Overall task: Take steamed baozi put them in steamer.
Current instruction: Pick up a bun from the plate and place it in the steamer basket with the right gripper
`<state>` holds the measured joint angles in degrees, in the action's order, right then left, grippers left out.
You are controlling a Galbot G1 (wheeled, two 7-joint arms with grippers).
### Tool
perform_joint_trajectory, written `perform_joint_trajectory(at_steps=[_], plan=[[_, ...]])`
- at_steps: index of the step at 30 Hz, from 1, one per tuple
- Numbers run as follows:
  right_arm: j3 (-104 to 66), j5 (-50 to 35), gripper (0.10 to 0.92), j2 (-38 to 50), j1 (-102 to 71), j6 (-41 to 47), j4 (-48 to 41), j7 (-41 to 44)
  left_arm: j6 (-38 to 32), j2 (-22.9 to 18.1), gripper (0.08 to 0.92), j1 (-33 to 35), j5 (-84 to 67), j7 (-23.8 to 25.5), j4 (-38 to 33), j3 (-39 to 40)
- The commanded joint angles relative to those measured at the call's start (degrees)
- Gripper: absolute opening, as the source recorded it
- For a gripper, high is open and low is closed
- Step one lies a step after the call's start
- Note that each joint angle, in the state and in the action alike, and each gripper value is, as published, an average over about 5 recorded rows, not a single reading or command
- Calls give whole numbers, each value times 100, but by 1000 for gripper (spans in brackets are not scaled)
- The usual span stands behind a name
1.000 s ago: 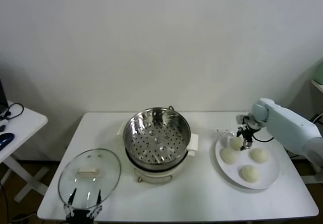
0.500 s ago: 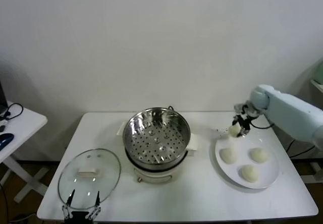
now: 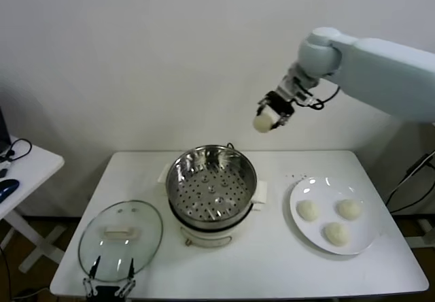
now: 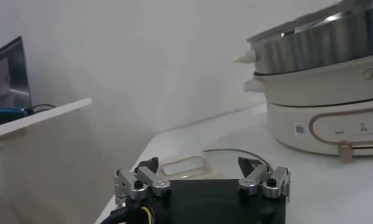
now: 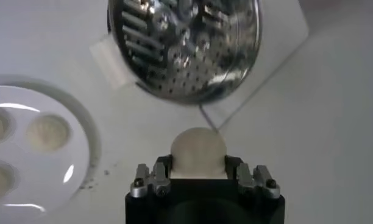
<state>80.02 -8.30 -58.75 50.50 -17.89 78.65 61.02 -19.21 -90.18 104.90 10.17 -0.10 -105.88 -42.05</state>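
One cream-white steamed baozi (image 3: 264, 122) hung pinched in the right pincer (image 3: 270, 117), high above the steamer (image 3: 211, 179). That shiny perforated basket sat empty on its cream base. Three buns (image 3: 331, 218) lay on the white plate (image 3: 363, 237).

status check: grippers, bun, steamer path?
Right gripper shut on baozi, high, right of steamer. Left gripper open, parked by glass lid. Steamer empty, three buns on plate.

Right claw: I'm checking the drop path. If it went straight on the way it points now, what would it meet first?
Probably the steamer: the right claw, shut on a baozi, points down toward its near rim, though depth is unclear.
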Motion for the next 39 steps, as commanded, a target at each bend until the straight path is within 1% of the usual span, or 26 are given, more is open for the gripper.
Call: perform_joint_trajectory(at_steps=[1,3,10,15,21,25,30,36,39], plan=[[171,1482,585,-790,-329,-931,658,-405,-5,-9,823,1,20,-9,-13,11],[176,1906,585,-941,-714,-1100,341,-541,-1,-14,823,-7,29,-11,-16,17],[-56,2818,585,-1276,-1840,-1393,-537,-879,-4,-24,823,-21,61,-27,-8,16],[-426,3177,586,-1539,-2360,-1496,-1157,-1077,-38,-18,823,-46,89,-58,65,-1],[-720,3538,593,-1746,-2606,-1572,-1697,-1255,-77,-12,823,-65,118,-83,107,-22],[-791,3557,599,-1847,-2677,-1615,-1946,-1303,-99,-11,823,-70,123,-102,133,-33],[-790,3531,637,-1893,-2694,-1666,-2036,-1326,-118,-14,823,-82,138,-115,161,-38],[-758,3045,778,-1823,-2631,-1686,-1943,-1361,-122,-18,823,-75,148,-120,164,-43],[-664,2546,816,-1674,-2396,-1662,-1739,-1339,-128,-19,823,-68,181,-125,161,-46]])
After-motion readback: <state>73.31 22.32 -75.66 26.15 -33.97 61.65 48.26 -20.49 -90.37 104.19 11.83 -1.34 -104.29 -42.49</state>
